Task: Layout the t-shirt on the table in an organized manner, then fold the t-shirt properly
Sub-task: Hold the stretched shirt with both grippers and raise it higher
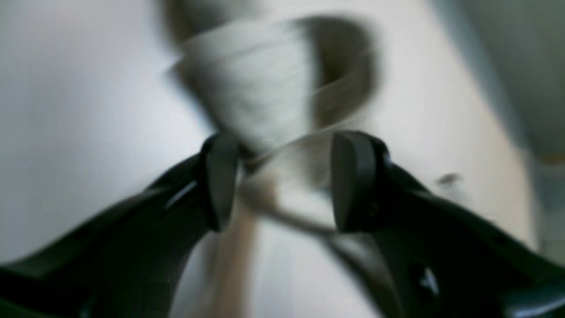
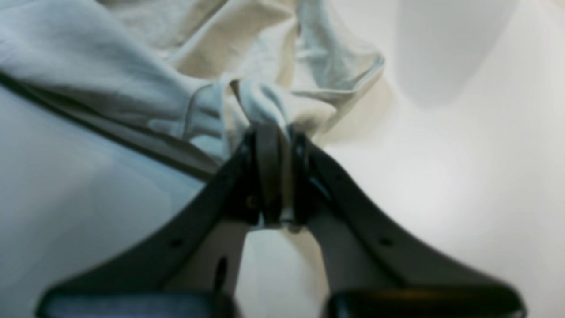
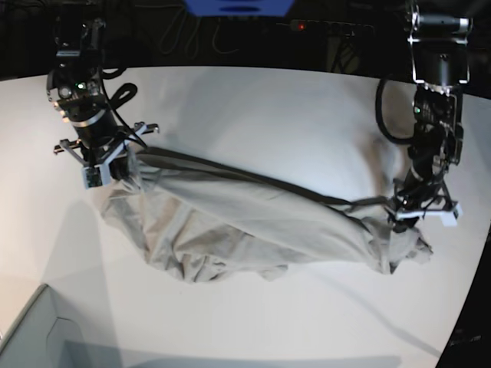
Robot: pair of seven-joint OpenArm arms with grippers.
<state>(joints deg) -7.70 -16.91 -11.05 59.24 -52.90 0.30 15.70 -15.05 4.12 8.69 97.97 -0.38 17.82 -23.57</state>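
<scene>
The light grey-beige t-shirt (image 3: 253, 222) lies bunched in a long band across the white table (image 3: 268, 115). At its left end my right gripper (image 3: 107, 170) is shut on a pinch of fabric, which the right wrist view shows clamped between the closed jaws (image 2: 276, 132), with the t-shirt (image 2: 110, 66) spreading away behind. At the right end sits my left gripper (image 3: 414, 215). In the blurred left wrist view its jaws (image 1: 282, 176) stand apart, with a loose fold of t-shirt (image 1: 256, 88) just beyond them and some cloth still between the fingers.
A pale grey box corner (image 3: 38, 337) juts in at the bottom left. Dark cables and a blue object (image 3: 238, 6) line the far edge behind the table. The table's curved edge runs along the right side.
</scene>
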